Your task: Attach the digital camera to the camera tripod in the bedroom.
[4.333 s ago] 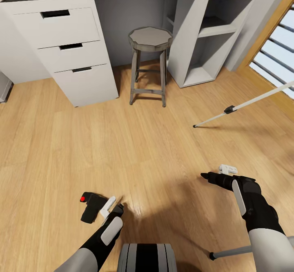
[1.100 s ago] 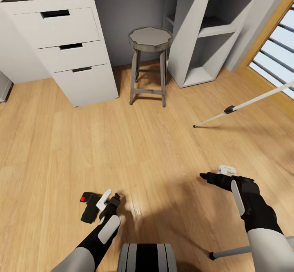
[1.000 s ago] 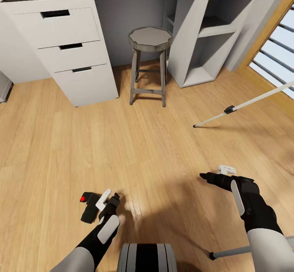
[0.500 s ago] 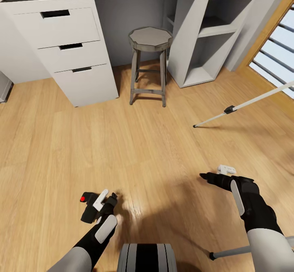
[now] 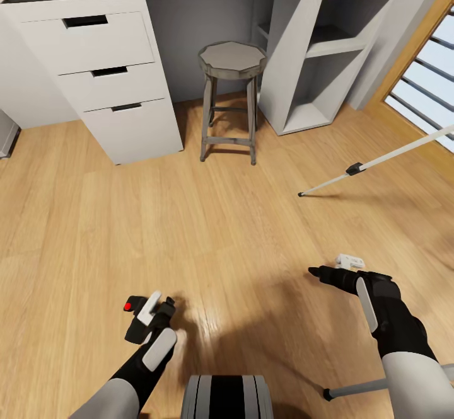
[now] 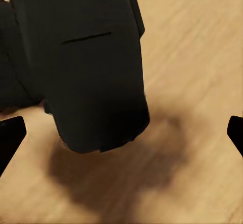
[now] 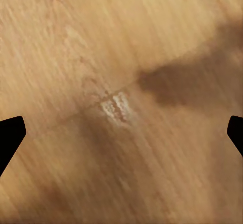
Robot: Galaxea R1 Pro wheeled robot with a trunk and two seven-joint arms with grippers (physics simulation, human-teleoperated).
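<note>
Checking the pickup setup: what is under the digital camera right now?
The digital camera lies on the light wood floor, the gripper's shadow beside it in the left wrist view. The left gripper hovers over it, fingers apart. The floor patch directly beneath the camera body is covered, so contact there cannot be seen.

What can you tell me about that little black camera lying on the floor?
The digital camera is a small, boxy, matte black body with a red button at one end. It lies on the light wood floor, by the left gripper. In the left wrist view it looms large between the wide-open fingertips, a thin seam across its face, not yet gripped.
</note>
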